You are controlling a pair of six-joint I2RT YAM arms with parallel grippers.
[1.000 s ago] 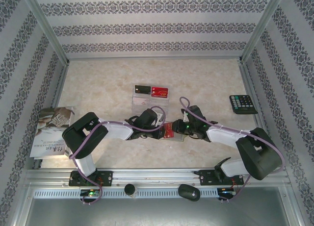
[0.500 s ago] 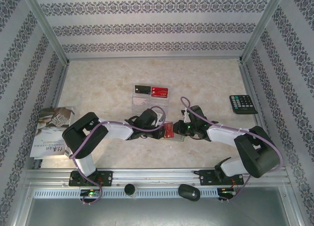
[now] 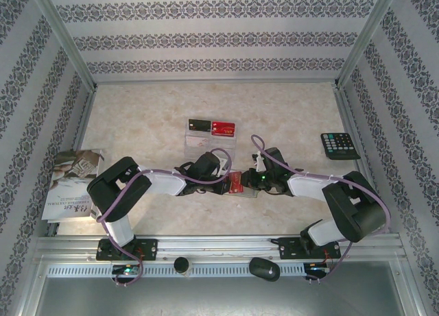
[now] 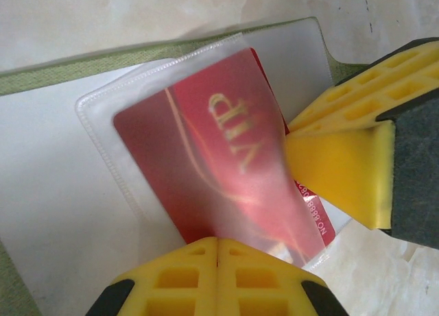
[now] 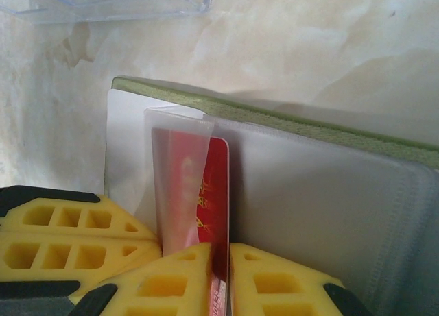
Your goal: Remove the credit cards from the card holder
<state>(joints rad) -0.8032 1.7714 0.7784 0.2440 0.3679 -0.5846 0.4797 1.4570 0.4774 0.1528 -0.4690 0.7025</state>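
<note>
Likely light, stiff and slick, the red card (image 4: 219, 151), partly out of the card holder (image 5: 309, 124) at the middle of the worktop (image 3: 151, 117), is best pinched at its bare end, where the right gripper (image 5: 221, 251) is closing on it while the closed left gripper (image 4: 217, 244) pins the floppy clear sleeve (image 4: 96, 110).

Our left arm (image 3: 161, 182) folds at its raised elbow and stretches its forearm rightward, while our right arm (image 3: 312, 186) mirrors it, reaching leftward, so that both wrists meet nose to nose in the middle, well ahead of the bases. Our left gripper (image 3: 223, 180) is clamped fully together, its yellow fingers (image 4: 171, 278) pressed flat against each other. Our right gripper (image 3: 245, 182) sits just beside it, nearly closed, its two fingers closing on the edge of the red credit card (image 5: 218, 192) between them.
</note>
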